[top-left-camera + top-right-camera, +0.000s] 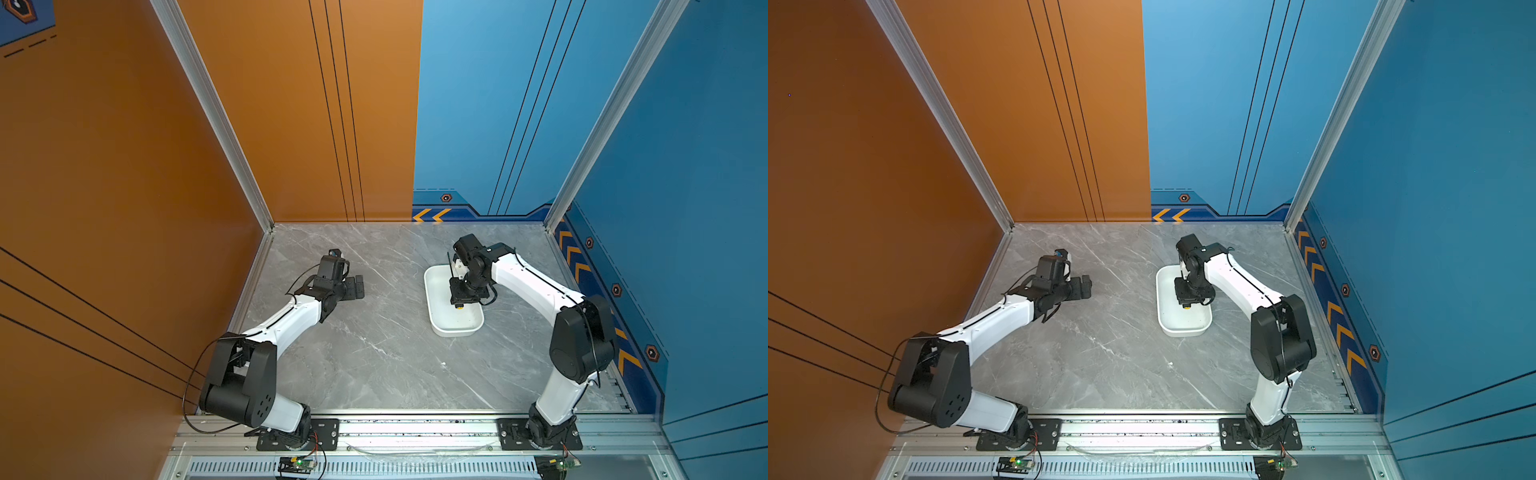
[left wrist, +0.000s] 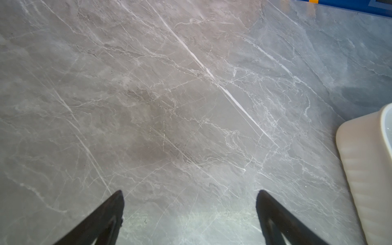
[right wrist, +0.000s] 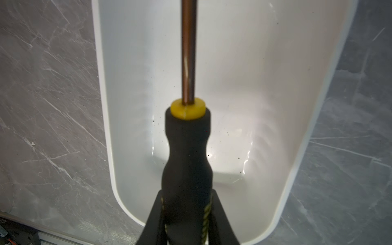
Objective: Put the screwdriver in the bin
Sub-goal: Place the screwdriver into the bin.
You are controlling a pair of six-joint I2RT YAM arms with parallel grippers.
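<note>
Right gripper has its fingers clenched on the screwdriver, grabbing the black handle low down; the yellow collar and metal shaft point away from the wrist, running lengthwise over the bin's floor. In both top views the gripper hangs over the bin interior, roughly mid-length, with the yellow butt end of the handle showing just below it. Whether the tool touches the bin floor, I can't tell. Bin is a white tray with low walls and rounded corners; in the right wrist view both long rims flank the screwdriver with clear margin either side, and the near rounded end sits under the fingers. Bin stands on the grey marble desk, right of centre, apart from the right wall's rail. Left gripper hovers over bare desk well apart from the bin, fingers spread wide and released, nothing between them; only the bin's outer wall clips the frame edge in that wrist view. Wide open desk between the two arms and toward the front rail.
</note>
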